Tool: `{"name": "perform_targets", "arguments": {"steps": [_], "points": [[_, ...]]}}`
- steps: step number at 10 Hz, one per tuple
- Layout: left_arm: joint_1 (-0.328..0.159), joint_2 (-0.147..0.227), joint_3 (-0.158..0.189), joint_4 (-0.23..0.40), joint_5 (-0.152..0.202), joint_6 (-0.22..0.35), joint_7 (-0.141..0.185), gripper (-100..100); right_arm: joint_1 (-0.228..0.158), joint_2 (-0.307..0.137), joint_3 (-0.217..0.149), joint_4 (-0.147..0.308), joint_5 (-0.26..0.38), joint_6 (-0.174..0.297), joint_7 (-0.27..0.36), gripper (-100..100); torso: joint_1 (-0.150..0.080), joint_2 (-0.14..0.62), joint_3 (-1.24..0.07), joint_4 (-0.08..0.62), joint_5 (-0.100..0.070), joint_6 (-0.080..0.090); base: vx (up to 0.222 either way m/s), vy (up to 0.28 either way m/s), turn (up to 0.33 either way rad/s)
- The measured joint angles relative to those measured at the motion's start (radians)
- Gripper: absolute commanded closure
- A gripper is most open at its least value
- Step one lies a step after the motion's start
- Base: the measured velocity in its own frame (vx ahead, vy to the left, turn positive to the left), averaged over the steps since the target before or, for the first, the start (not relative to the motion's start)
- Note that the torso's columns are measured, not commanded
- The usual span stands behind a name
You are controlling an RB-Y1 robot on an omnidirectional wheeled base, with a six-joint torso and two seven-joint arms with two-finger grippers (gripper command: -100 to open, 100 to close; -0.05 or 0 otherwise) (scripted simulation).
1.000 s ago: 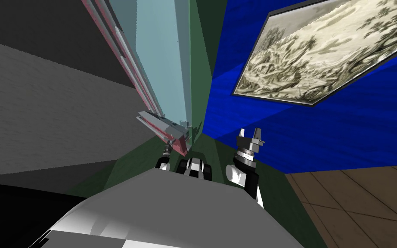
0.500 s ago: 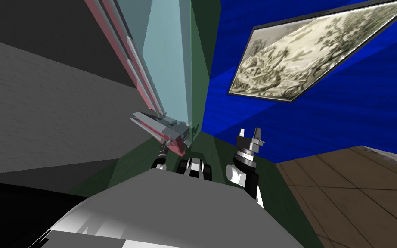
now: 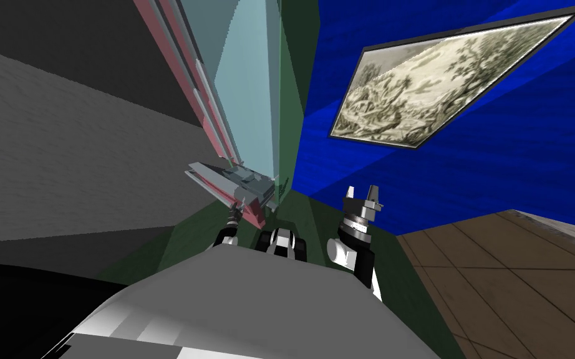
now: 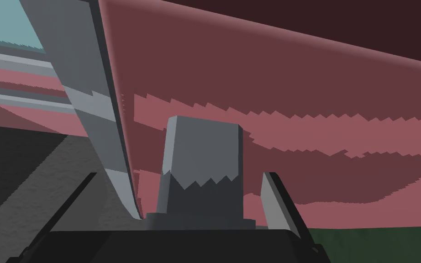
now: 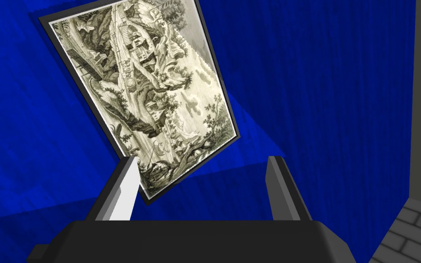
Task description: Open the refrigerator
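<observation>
at the far left a plain grey wall point(image 3: 62, 156) runs up above a black area point(image 3: 12, 293) low in the corner. next to it stands the refrigerator door point(image 3: 183, 68), a tall slab with a pink-red edge and a pale blue-green face, edge-on toward me, with long grey handle bars point(image 3: 210, 109) along the pink-red edge. at its foot a shorter grey and pink-red slab point(image 3: 227, 181) juts across. the left gripper point(image 3: 236, 210) sits right under that slab's near end; whether it touches i cannot tell from the head view.

from the left wrist, the left gripper point(image 4: 180, 173) has its two fingers spread wide, about a third of the view apart, clamped on nothing. between them rise a curved grey bar point(image 4: 84, 77), close by one finger, and a squat grey block point(image 4: 202, 150) in the middle. both stand against the pink-red face of the refrigerator door point(image 4: 305, 91) straight ahead. neither finger visibly touches bar or block.

right of the door a dark green wall point(image 3: 292, 112) takes the narrow gap up to a deep blue wall point(image 3: 467, 181). the right gripper point(image 3: 362, 189) hangs before the blue wall, well apart from the door, its fingers point(image 5: 125, 196) wide open and holding nothing. higher on the blue wall hangs a dark-framed pale landscape print point(image 3: 442, 81). at the far right lies a brown tiled floor point(image 3: 517, 280).
</observation>
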Motion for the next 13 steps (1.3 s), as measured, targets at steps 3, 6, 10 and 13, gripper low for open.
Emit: {"name": "perform_targets", "arguments": {"steps": [3,6,10,13], "points": [[0.009,0.032,0.018,-0.072,0.026,0.079,-0.005,-100,0.000,0.000,0.000,0.000,0.000,0.000,0.000,0,-0.002,0.010,0.004,0.005,-0.004,-0.001,-0.021,-0.067,0.004],[0.025,0.066,0.029,-0.123,0.046,0.139,0.002,-100,0.000,0.000,0.000,0.000,0.000,0.000,0.000,0,-0.007,0.014,0.005,0.009,-0.010,-0.001,-0.017,-0.038,0.010],[0.039,0.092,0.039,-0.156,0.065,0.201,0.004,0,0.000,0.000,0.000,0.000,0.000,0.000,0.000,0,-0.009,0.014,0.006,0.008,-0.008,-0.001,-0.004,-0.014,0.009],[0.045,0.091,0.039,-0.146,0.066,0.209,0.003,0,0.000,0.000,0.000,0.000,0.000,0.000,0.000,0,-0.004,0.009,0.004,0.004,-0.004,-0.001,0.002,0.007,0.005]]}}
